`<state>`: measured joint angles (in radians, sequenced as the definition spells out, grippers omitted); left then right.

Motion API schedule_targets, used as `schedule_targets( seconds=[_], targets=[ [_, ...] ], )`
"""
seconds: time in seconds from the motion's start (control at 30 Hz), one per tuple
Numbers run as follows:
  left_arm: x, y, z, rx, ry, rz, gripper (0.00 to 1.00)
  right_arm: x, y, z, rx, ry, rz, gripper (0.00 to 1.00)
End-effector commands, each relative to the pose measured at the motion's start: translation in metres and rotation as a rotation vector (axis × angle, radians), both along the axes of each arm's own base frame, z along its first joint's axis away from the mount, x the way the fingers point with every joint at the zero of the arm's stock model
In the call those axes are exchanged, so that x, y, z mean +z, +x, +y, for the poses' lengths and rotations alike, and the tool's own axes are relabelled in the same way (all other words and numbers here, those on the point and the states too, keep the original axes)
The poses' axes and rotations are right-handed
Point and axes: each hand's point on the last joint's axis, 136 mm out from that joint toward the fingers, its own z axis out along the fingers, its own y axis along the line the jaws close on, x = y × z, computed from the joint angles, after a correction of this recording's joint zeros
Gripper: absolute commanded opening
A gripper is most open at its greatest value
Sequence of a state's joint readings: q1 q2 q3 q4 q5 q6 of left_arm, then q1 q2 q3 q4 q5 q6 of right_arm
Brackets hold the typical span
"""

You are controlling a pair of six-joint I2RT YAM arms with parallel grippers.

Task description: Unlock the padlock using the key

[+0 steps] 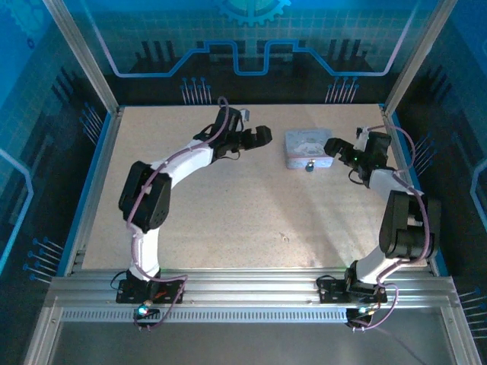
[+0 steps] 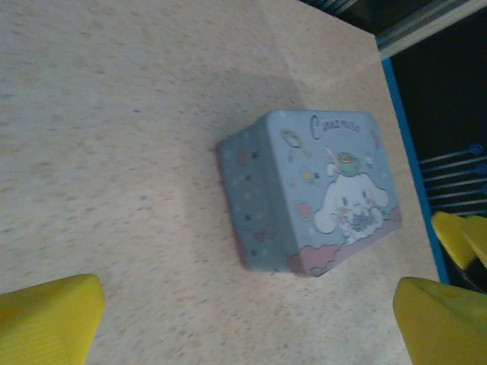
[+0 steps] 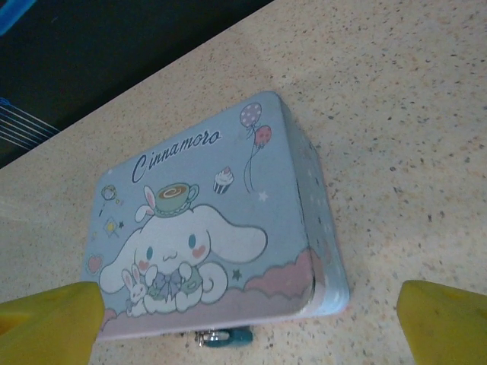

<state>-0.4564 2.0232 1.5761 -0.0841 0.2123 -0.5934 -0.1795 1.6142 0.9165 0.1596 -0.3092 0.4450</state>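
Note:
The tiny padlock (image 3: 224, 337), silvery with a teal-blue end, hangs at the near front edge of the light blue cartoon-printed tin (image 3: 205, 228). From above, the padlock (image 1: 310, 166) is a small speck in front of the tin (image 1: 307, 147). My right gripper (image 3: 247, 323) is open, its yellow fingertips (image 3: 445, 323) spread wide and short of the tin, and it sits just right of the tin (image 1: 333, 146). My left gripper (image 1: 261, 137) hovers left of the tin. It is open too (image 2: 247, 319), with bare table between its fingers and the tin (image 2: 312, 201) ahead.
The tin rests toward the back right of the speckled beige table (image 1: 251, 213). A blue rim and aluminium posts (image 1: 403, 144) border the table. Yellow fingers of the other gripper (image 2: 460, 236) show beyond the tin in the left wrist view.

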Motion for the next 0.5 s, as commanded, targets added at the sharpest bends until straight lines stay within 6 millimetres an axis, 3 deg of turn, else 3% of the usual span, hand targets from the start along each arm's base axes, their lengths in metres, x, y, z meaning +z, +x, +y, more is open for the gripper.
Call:
schedule_targets(
  seconds=[0.0,0.23,0.47],
  targets=[
    [0.001,0.000,-0.035,-0.081,-0.087,0.048,0.99,0.004,0.018,-0.003,0.008,0.067,-0.010,1.00],
    [-0.024,0.008,-0.081,-0.156,-0.145,0.101,0.97,-0.018,0.044,0.003,0.044,0.181,0.040,1.00],
    [-0.045,0.008,-0.107,-0.196,-0.175,0.144,0.96,-0.028,0.060,0.014,0.115,0.243,0.046,1.00]
  ],
)
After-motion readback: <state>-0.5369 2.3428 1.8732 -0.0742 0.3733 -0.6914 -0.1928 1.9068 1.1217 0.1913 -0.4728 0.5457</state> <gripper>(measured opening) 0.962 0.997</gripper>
